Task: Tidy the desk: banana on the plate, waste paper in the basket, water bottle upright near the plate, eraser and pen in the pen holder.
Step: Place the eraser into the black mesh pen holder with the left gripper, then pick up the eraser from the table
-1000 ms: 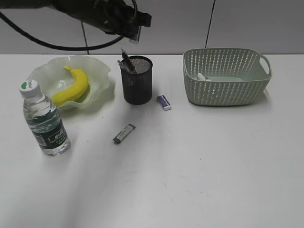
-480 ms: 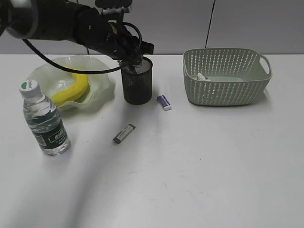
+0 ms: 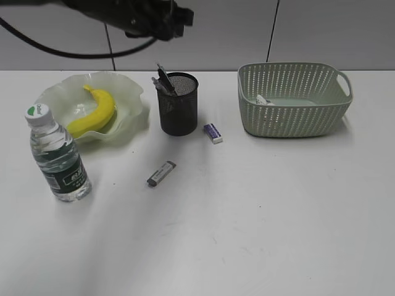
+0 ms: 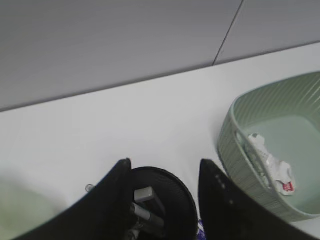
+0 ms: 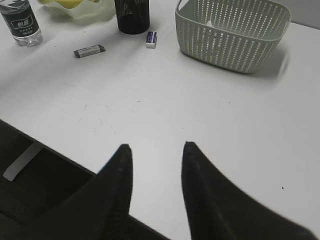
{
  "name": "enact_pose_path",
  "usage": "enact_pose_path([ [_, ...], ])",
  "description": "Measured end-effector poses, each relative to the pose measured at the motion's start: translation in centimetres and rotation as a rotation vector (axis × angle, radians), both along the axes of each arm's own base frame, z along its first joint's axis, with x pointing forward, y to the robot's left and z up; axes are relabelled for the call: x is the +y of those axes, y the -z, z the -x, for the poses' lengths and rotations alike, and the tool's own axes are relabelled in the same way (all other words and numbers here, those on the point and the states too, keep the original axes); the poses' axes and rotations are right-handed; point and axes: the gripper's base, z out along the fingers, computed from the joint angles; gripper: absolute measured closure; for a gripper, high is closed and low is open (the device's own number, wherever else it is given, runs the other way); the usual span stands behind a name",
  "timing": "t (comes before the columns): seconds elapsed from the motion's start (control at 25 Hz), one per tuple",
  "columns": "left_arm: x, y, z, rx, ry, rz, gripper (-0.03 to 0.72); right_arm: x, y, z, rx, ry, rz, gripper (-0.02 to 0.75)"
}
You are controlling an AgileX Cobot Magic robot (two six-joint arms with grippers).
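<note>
With pens already standing in the pen holder [image 3: 179,103], the left gripper [image 4: 162,192] hung just above it, jaws apart and empty, while the eraser [image 3: 213,132] lay just right of the holder, likely next.

White desk [image 3: 278,216]; on it: plate [image 3: 133,114]; water bottle [image 3: 58,160]; pen holder [image 3: 179,111]; basket [image 3: 290,114]; two erasers [image 3: 213,133].

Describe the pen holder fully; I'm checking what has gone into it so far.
The pen holder is a black metal-mesh cylindrical cup, standing upright on the white desk between the plate and the basket. Dark pens lean against its left rim, their ends poking above it. The left wrist view shows a pale block-shaped end inside. Nothing grips it; the left gripper hovers open above.
</note>
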Motion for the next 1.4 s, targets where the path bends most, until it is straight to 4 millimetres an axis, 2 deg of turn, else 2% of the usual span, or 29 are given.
enact_pose_path([
  [0.12, 1.3, -4.5, 2.1, -0.014, 0.001, -0.009, 0.358, 0.0, 0.0, 0.0, 0.000, 0.000, 0.000, 0.461],
  [0.24, 3.3, -8.8, 5.3, 0.006, -0.004, -0.051, 0.358, 0.0, 0.0, 0.0, 0.000, 0.000, 0.000, 0.461],
  [0.48, 8.6, -16.6, 13.8, 0.060, -0.028, -0.096, 0.358, 0.0, 0.0, 0.0, 0.000, 0.000, -0.001, 0.461],
  [0.64, 12.7, -20.5, 20.1, 0.027, -0.058, -0.112, 0.358, 0.0, 0.0, 0.0, 0.000, 0.000, -0.001, 0.461],
  [0.76, 15.5, -21.7, 24.3, 0.008, -0.086, -0.127, 0.358, 0.0, 0.0, 0.0, 0.000, 0.000, -0.001, 0.461],
  [0.84, 17.0, -21.2, 26.8, -0.002, -0.092, -0.123, 0.358, 0.0, 0.0, 0.0, 0.000, 0.000, -0.001, 0.461],
  [0.88, 18.1, -21.0, 28.7, -0.022, -0.094, -0.110, 0.358, 0.0, 0.0, 0.0, 0.000, 0.000, -0.001, 0.461],
  [0.96, 19.3, -19.4, 30.8, -0.021, -0.092, -0.107, 0.358, 0.0, 0.0, 0.0, 0.000, 0.000, 0.000, 0.461],
  [1.04, 20.5, -17.2, 32.9, -0.013, -0.090, -0.110, 0.358, 0.0, 0.0, 0.0, 0.000, 0.000, 0.000, 0.461],
  [1.2, 21.7, -10.9, 35.6, 0.043, -0.069, -0.118, 0.358, 0.0, 0.0, -0.1, 0.003, 0.000, 0.003, 0.461],
  [1.28, 22.1, -7.4, 36.3, 0.080, -0.060, -0.141, 0.359, 0.2, 0.0, -0.2, 0.013, 0.000, 0.011, 0.461],
  [1.4, 22.7, -3.8, 37.4, 0.098, -0.048, -0.158, 0.359, 0.4, 0.0, -0.5, 0.031, 0.000, 0.027, 0.461],
])
